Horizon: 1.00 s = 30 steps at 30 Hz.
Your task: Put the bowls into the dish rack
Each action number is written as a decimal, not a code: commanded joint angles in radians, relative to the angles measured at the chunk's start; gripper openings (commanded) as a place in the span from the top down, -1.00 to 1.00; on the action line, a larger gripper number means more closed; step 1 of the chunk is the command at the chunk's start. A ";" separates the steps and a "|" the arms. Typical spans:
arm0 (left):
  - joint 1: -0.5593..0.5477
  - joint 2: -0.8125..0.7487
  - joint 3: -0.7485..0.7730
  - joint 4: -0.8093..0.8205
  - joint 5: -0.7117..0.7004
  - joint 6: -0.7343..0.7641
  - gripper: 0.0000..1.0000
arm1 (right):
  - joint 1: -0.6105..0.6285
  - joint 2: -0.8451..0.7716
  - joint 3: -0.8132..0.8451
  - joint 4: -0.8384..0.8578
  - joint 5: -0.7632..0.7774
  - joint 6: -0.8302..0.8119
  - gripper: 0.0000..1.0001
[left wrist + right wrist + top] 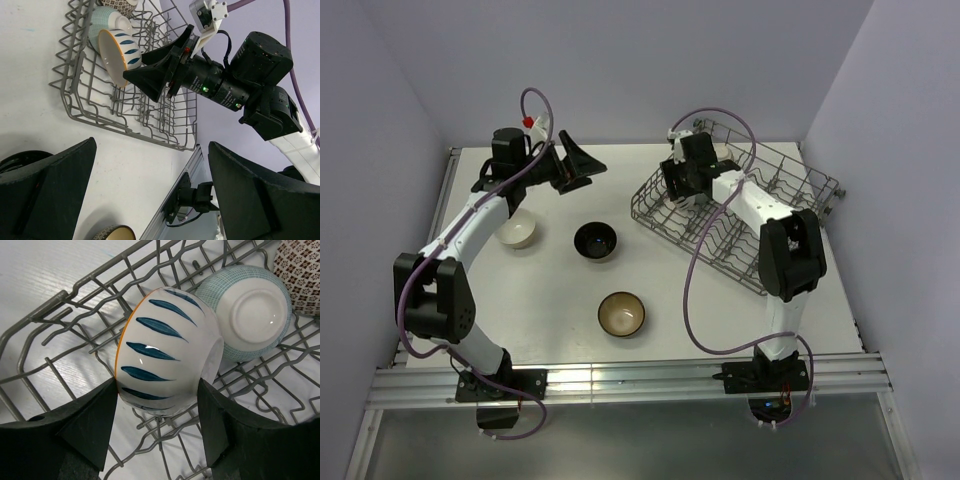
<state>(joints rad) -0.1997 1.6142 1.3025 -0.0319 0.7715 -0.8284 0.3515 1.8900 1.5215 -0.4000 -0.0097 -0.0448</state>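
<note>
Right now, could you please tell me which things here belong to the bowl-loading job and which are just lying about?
Job: dish rack, blue-leaf bowl in right tool, teal bowl, lattice bowl, black bowl, brown bowl, cream bowl.
Just there: table, purple cables.

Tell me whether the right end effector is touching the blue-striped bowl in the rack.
Touching. In the right wrist view, both fingers of the right end effector press against opposite sides of the blue-striped bowl, with no gap showing.

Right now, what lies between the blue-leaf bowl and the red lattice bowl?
The pale teal bowl sits between the blue-leaf bowl and the lattice bowl, as the right wrist view shows.
</note>
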 commanded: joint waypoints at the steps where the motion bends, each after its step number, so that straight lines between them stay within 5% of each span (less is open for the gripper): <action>1: 0.014 -0.053 -0.009 0.015 0.031 0.009 -0.99 | 0.018 0.004 0.071 0.001 0.068 -0.067 1.00; 26: 0.045 -0.076 -0.022 -0.029 0.038 0.041 -0.99 | 0.147 0.149 0.163 -0.201 0.257 -0.279 1.00; 30: 0.048 -0.080 -0.022 -0.042 0.035 0.055 -0.99 | 0.161 0.149 0.141 -0.188 0.280 -0.294 0.84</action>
<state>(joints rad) -0.1566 1.5917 1.2800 -0.0723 0.7891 -0.8051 0.4984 2.0235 1.6436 -0.5694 0.2359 -0.3126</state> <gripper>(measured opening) 0.994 0.676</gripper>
